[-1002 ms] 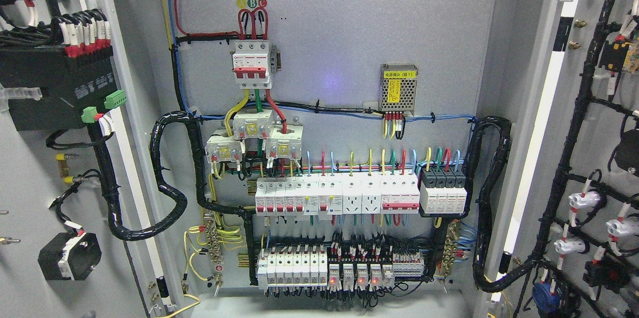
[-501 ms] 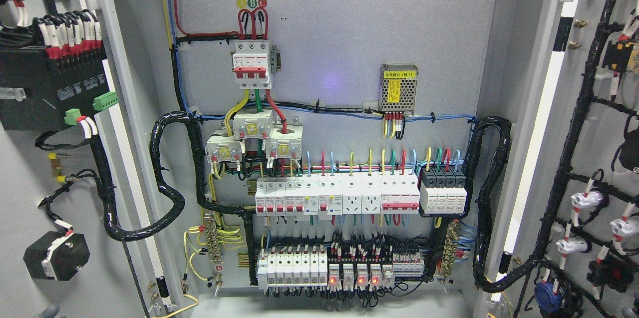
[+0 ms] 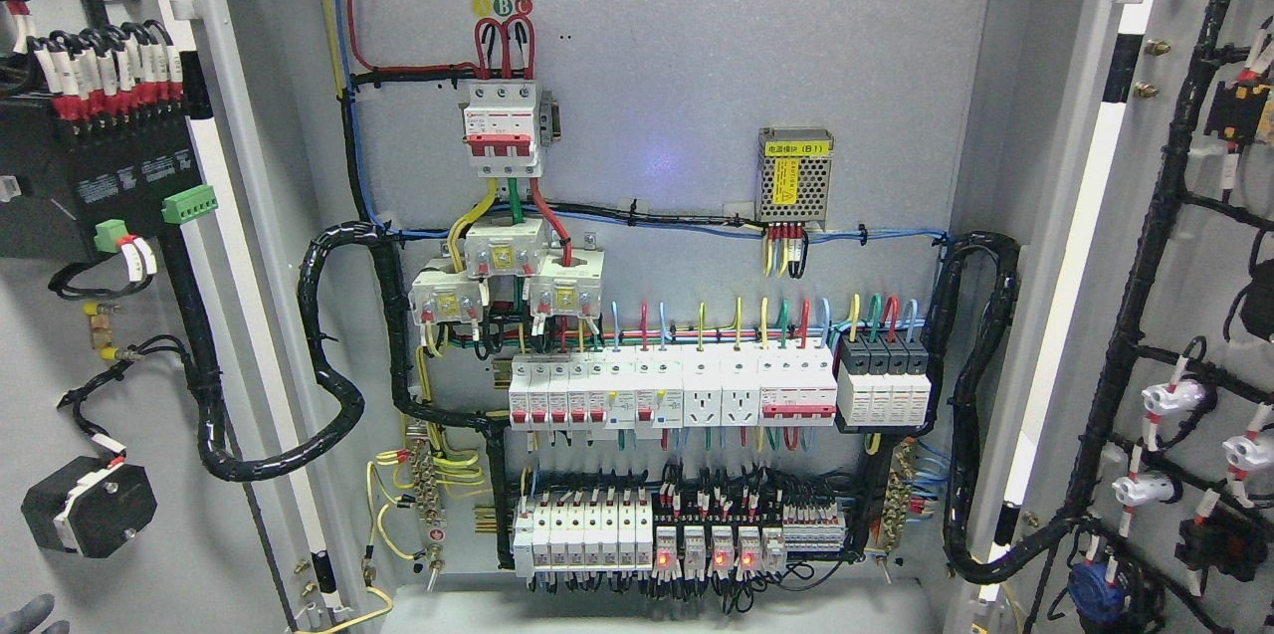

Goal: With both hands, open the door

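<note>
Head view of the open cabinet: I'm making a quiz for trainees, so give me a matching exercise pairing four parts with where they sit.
Things:
1. Three-pole red breaker
2. Mesh-cased power supply
3. Row of red indicator lights
4. Green plugs

Places:
A. On the left door
B. Bottom row of the back panel
C. Upper right of the back panel
D. Top of the back panel, under the A B C labels

Pairs: 1-D, 2-C, 3-B, 4-A

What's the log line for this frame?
doors: left door and right door open | cabinet interior exposed | hand at lower left corner, grip unclear
</note>
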Motion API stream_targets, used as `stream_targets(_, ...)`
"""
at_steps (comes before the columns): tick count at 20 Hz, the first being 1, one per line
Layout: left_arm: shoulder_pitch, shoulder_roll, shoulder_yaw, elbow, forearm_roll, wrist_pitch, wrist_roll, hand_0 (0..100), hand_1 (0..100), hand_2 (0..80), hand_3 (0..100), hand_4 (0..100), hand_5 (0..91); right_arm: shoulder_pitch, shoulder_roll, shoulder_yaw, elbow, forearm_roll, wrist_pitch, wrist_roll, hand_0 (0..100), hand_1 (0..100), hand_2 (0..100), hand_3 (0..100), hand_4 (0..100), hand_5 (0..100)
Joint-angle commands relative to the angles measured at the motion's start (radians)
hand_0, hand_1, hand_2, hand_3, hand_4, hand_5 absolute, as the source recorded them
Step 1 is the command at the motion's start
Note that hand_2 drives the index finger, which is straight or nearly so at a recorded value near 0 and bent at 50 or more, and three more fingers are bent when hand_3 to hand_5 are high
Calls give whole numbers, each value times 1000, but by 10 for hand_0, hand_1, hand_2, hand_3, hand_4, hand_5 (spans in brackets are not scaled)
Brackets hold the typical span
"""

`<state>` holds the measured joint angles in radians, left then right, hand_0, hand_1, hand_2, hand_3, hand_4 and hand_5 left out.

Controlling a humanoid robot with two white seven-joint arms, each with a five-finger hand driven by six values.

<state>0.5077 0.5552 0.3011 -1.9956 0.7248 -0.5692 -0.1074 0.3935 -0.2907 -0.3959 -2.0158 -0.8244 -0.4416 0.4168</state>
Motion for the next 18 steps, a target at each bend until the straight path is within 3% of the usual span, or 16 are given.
stream_targets(1, 0, 58, 49, 67, 38, 0, 0, 0, 0, 0, 0, 0, 0, 18, 5, -27, 5, -1, 0, 0, 194, 0, 0, 0, 0, 0)
stream_targets(18, -14, 71, 55, 132, 62, 0, 0, 0, 0, 0, 0, 0, 0, 19, 41, -47, 9, -2, 1, -1, 194, 0, 0, 0, 0, 0)
